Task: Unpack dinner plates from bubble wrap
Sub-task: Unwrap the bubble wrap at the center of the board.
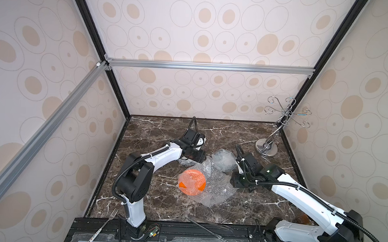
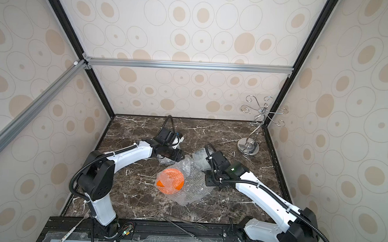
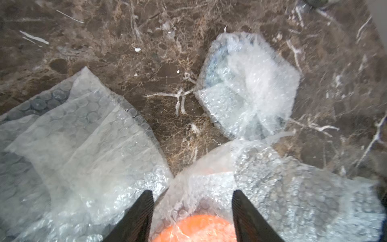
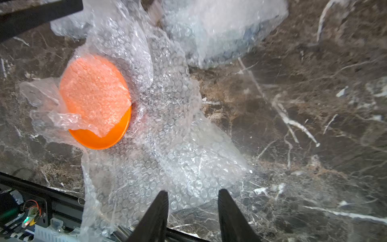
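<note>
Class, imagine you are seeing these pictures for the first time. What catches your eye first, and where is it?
The bright orange plate stands out first, in the middle of the dark marble table and mostly veiled by a loose sheet of bubble wrap. Next comes the shiny wire stand in the far right corner. Then there is a wrapped bundle lying just behind the plate.

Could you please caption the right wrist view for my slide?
Open right gripper over bubble wrap that partly covers the orange plate on the table.

No readable text, label, brand, number or sign anywhere in view
</note>
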`<state>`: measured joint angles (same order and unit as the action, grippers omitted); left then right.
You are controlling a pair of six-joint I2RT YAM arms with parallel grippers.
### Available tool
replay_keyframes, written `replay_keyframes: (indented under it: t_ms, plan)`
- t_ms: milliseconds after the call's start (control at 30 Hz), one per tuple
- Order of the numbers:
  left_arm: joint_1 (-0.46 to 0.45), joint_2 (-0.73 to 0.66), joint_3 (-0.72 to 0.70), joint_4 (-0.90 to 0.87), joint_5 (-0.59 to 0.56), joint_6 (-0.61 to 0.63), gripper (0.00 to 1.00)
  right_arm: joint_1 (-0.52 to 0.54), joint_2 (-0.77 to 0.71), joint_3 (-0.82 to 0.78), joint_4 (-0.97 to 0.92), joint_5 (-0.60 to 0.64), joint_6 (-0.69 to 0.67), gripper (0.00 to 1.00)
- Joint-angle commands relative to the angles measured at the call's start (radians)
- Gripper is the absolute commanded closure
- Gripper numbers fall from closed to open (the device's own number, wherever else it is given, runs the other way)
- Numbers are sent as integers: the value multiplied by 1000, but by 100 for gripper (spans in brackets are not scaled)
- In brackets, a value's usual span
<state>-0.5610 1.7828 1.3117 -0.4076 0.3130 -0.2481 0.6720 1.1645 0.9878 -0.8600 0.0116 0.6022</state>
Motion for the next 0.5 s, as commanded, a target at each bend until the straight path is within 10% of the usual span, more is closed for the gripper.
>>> replay_keyframes:
  t_ms: [0, 467]
  plan:
    - [6, -72, 50, -47, -15, 1, 30, 3, -17, 76, -90, 52, -29, 57]
    - [6, -438, -264, 3, -65, -129, 4, 253, 260, 140, 73, 6, 2, 56]
